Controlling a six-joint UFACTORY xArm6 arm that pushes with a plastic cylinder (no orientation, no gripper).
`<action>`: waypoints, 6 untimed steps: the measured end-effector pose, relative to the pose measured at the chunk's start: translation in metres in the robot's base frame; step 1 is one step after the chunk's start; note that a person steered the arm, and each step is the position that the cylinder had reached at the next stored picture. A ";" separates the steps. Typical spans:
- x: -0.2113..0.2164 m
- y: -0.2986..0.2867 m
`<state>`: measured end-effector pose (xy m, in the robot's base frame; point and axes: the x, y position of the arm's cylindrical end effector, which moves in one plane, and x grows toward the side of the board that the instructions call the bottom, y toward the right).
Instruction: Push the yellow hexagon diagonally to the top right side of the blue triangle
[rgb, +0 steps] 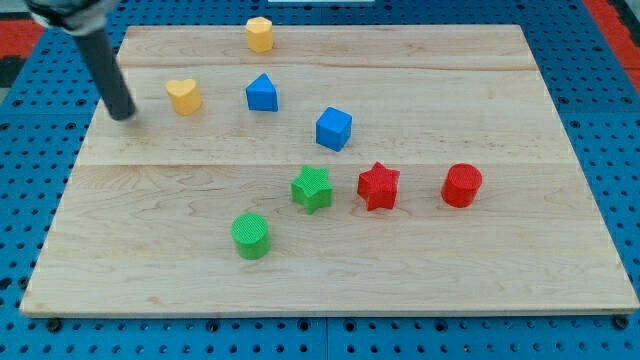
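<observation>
The yellow hexagon (260, 34) stands near the board's top edge, just above the blue triangle (262, 93). My tip (123, 113) rests on the board at the view's left, well to the left of and below the hexagon, and left of the yellow heart (184, 96). The tip touches no block.
A blue cube (334, 129) lies right of and below the triangle. A green star (312, 189), red star (378, 186) and red cylinder (461, 186) form a row in the middle. A green cylinder (250, 236) sits lower left. The wooden board (500, 280) lies on a blue pegboard.
</observation>
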<state>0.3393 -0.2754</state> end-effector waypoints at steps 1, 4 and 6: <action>-0.097 0.033; -0.147 0.193; -0.147 0.257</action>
